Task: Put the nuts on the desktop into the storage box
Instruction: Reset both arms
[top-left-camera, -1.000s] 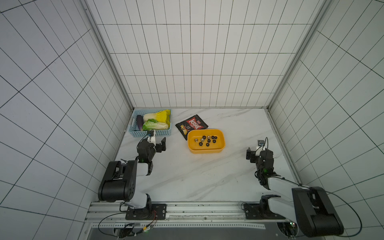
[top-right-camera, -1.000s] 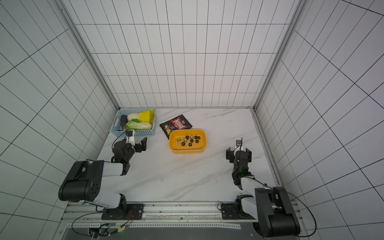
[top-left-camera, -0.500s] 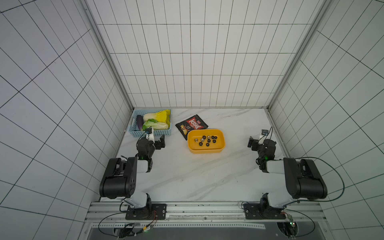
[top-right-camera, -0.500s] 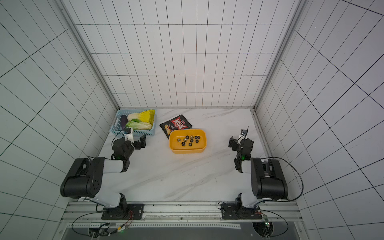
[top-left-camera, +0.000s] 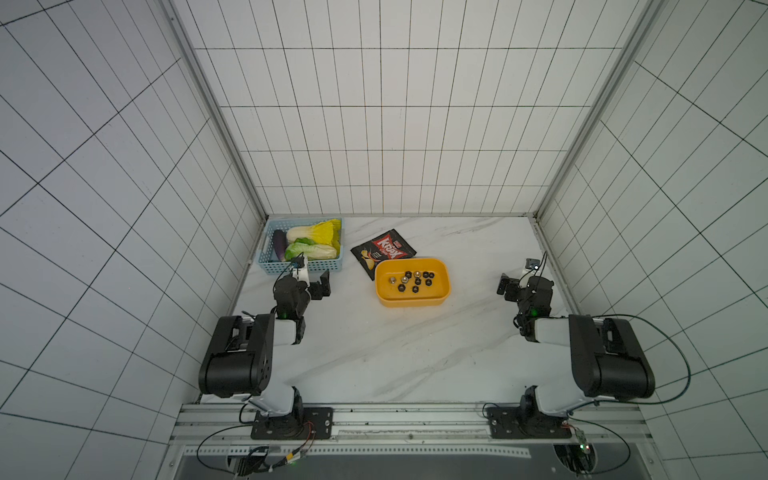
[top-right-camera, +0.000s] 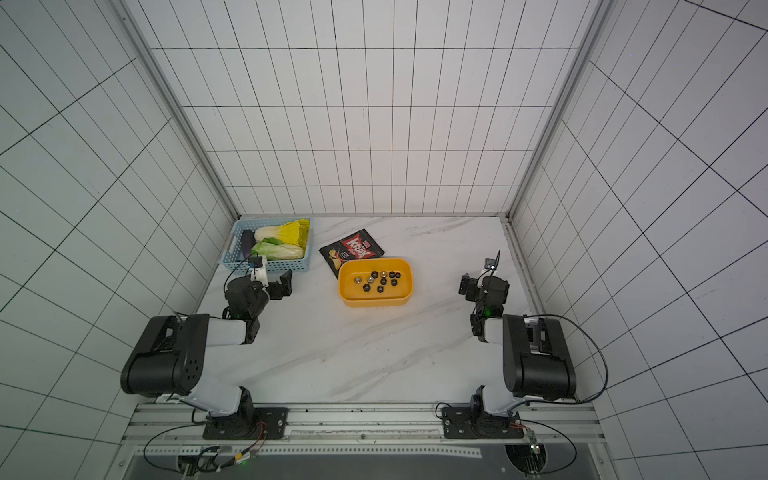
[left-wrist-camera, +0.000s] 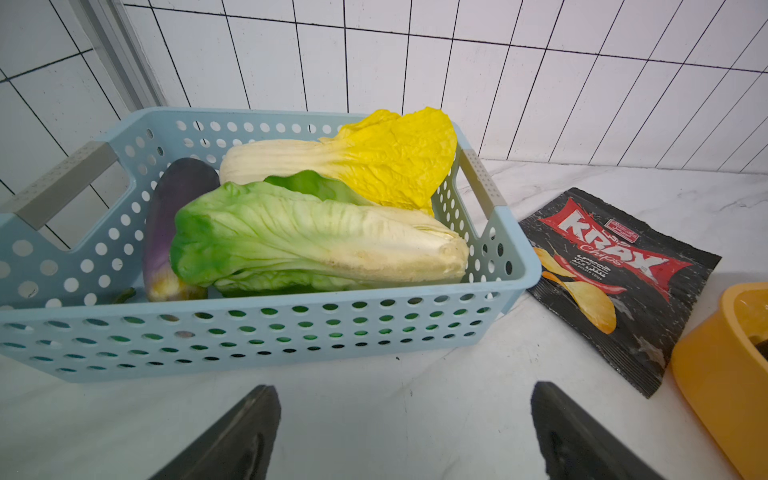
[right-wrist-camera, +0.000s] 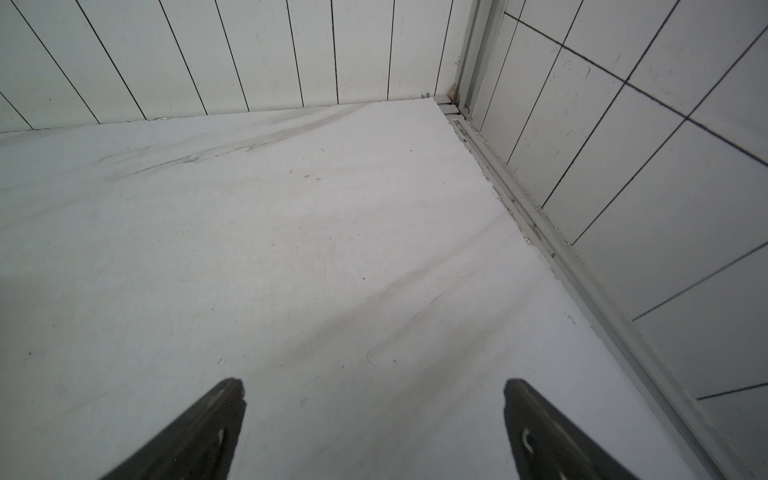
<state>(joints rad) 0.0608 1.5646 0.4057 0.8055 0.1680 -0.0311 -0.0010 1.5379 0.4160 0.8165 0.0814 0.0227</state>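
Left gripper (left-wrist-camera: 402, 394) and right gripper (right-wrist-camera: 374, 386) are hanging empty, jaws apart, nuts (top-left-camera: 417, 281) seemingly all in the storage box (top-left-camera: 411, 302), so a stray left reach is risking shoving the far-left basket (left-wrist-camera: 257, 328).

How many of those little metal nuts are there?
10 nuts, all lying inside the yellow storage box: seven black, three silver. None shows on the desktop, though something so tiny could be hidden from view.

Smooth plastic storage box (top-left-camera: 412, 300); metal nuts (top-left-camera: 412, 280).
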